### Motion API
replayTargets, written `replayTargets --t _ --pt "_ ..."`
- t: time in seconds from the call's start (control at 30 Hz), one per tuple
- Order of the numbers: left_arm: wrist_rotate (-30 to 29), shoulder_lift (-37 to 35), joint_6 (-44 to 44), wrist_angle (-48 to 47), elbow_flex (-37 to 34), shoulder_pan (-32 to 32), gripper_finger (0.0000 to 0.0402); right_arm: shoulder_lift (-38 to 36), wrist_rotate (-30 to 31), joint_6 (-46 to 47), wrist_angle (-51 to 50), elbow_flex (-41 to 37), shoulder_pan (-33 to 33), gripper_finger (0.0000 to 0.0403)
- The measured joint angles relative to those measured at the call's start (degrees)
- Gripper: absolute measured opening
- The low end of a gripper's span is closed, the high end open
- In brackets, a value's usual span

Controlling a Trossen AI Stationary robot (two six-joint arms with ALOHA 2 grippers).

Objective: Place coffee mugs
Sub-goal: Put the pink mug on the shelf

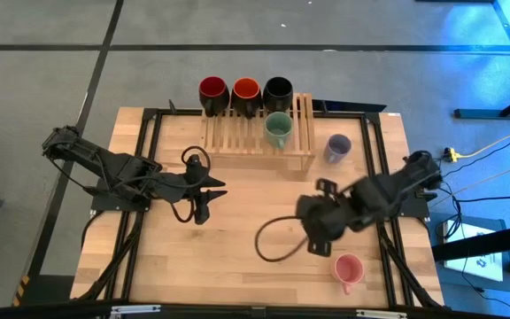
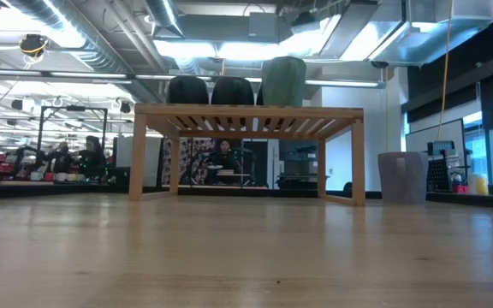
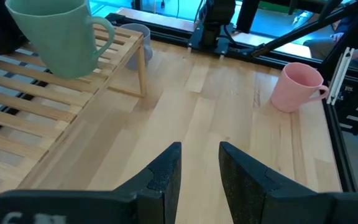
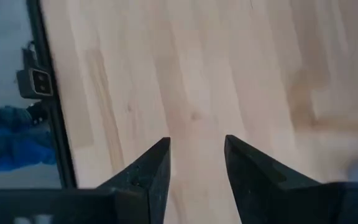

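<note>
both pairs of fingers stand apart with nothing between them: the right gripper (image 1: 313, 245) hangs over bare wood at the near right of the table (image 1: 237, 257), the left gripper (image 1: 200, 215) over the near left middle, nose toward the right side of the table.

nearest lies the pink mug (image 1: 348, 268), upright on the table just beside the right gripper, handle toward the near edge. farther off the lavender-blue mug (image 1: 337, 147) stands on the table just beside the right end of the slatted wooden rack (image 1: 257, 135). the green mug (image 1: 278, 130) sits on the rack's slats, and at the rack's far edge the dark red mug (image 1: 213, 93), the red-orange mug (image 1: 245, 94) and the black mug (image 1: 277, 93) stand in a row.

these look like glazed ceramic: stiff, fairly heavy for their size, slick, and likely to chip if dropped. i'd take the pink one by pinching its wall at the rim, one finger inside, away from the handle.
</note>
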Motion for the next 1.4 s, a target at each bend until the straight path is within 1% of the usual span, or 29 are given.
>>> replayTargets --t 0.1,0.23,0.33,0.43,0.53,0.63,0.77,1.03,1.1,1.17,1.33,1.4 --pt "0.0 0.0 0.2 0.0 0.0 0.0 0.0102 -3.2 0.5 10.1 0.6 -7.4 4.4 0.0138" --pt "-0.1 0.0 0.2 0.0 0.0 0.0 0.0102 -8.4 0.0 26.2 3.6 -20.4 10.7 0.0138" --pt "-0.1 0.0 0.2 0.0 0.0 0.0 0.0102 -11.8 -2.8 38.4 9.6 -30.3 15.3 0.0138" --pt "-0.1 0.0 0.2 0.0 0.0 0.0 0.0102 -12.7 -7.1 48.9 18.3 -38.0 18.5 0.0138" --pt "-0.1 0.0 0.2 0.0 0.0 0.0 0.0102 -12.6 -10.7 55.5 27.7 -43.1 20.6 0.0138" --pt "-0.1 0.0 0.2 0.0 0.0 0.0 0.0102 -11.6 -11.9 60.3 33.2 -46.5 21.7 0.0138" --pt "-0.1 0.0 0.3 0.0 0.0 0.0 0.0102 -10.5 -12.1 64.3 35.7 -48.9 22.5 0.0138" --pt "-0.1 0.0 0.3 -0.1 0.0 0.0 0.0102 -7.4 -11.7 64.9 36.0 -50.5 22.4 0.0138" --pt "-0.1 0.0 0.3 -0.3 0.0 0.0 0.0102 -6.4 -11.7 64.9 35.9 -50.5 22.4 0.0131" --pt "-0.1 0.0 0.3 -0.4 0.0 0.0 0.0102 -5.3 -11.7 64.5 36.2 -50.5 22.4 0.0113" --pt "-0.1 0.0 0.3 -0.4 0.0 0.0 0.0102 -4.9 -11.1 61.8 36.1 -50.5 22.0 0.0032" --pt "-0.2 0.0 0.3 -0.4 0.0 0.0 0.0102 -5.1 -10.9 59.5 35.2 -50.3 21.2 0.0012"
